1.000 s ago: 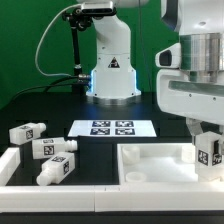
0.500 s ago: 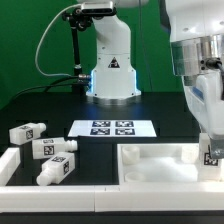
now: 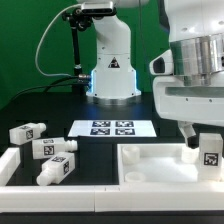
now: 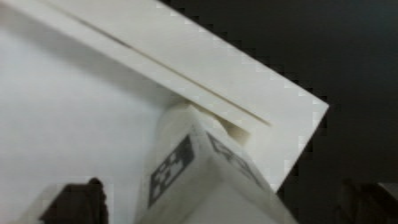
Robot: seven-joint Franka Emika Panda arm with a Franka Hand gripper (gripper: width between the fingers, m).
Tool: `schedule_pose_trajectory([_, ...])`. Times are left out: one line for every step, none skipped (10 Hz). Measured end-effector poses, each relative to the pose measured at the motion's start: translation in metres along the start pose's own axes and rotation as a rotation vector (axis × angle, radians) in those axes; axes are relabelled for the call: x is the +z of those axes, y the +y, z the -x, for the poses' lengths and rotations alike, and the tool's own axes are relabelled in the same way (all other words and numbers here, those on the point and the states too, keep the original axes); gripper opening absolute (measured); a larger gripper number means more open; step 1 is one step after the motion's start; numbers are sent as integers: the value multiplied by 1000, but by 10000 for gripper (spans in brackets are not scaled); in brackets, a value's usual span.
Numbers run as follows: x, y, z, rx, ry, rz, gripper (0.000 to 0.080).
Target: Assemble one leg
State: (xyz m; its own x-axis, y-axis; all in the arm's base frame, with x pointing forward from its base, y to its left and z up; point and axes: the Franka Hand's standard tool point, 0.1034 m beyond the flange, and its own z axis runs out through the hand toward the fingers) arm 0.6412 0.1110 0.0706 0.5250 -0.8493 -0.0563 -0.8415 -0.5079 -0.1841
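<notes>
A white leg [image 3: 210,151] with a black-and-white tag stands upright at the corner of the large white panel [image 3: 155,166], at the exterior view's right. My gripper [image 3: 207,140] hangs right over it, jaws around it. In the wrist view the leg [image 4: 214,165] sits at the panel's corner [image 4: 107,110], between my gripper's [image 4: 222,208] dark fingers [image 4: 80,202], with a gap showing on both sides. The gripper looks open. Three more legs [image 3: 27,131], [image 3: 52,147], [image 3: 58,167] lie at the exterior view's left.
The marker board [image 3: 113,128] lies flat mid-table behind the panel. The arm's white base [image 3: 110,70] stands at the back. A white raised rim [image 3: 12,166] borders the front left near the loose legs.
The wrist turned about the leg half a second ago and has turned back to nearly its first pose. The leg has stayed at the panel's corner.
</notes>
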Motion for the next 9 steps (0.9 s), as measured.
schedule_pose_trajectory([0,0,0,-55,0,1,648])
schedule_pose_trajectory([0,0,-1,-140,1,1,648])
schedule_pose_trajectory([0,1,0,-273,3,20,648])
schedule_pose_trajectory([-3,-1,2,-504,13,75,648])
schedule_pose_trajectory([-4,-5,1,-686,28,87,648])
schedule_pose_trajectory([-3,-4,0,-654,27,86,648])
schedule_pose_trajectory([-3,-4,0,-632,29,86,535])
schedule_pose_trajectory([-3,-4,0,-627,29,86,398])
schedule_pose_trajectory([-2,-2,0,-547,30,88,398])
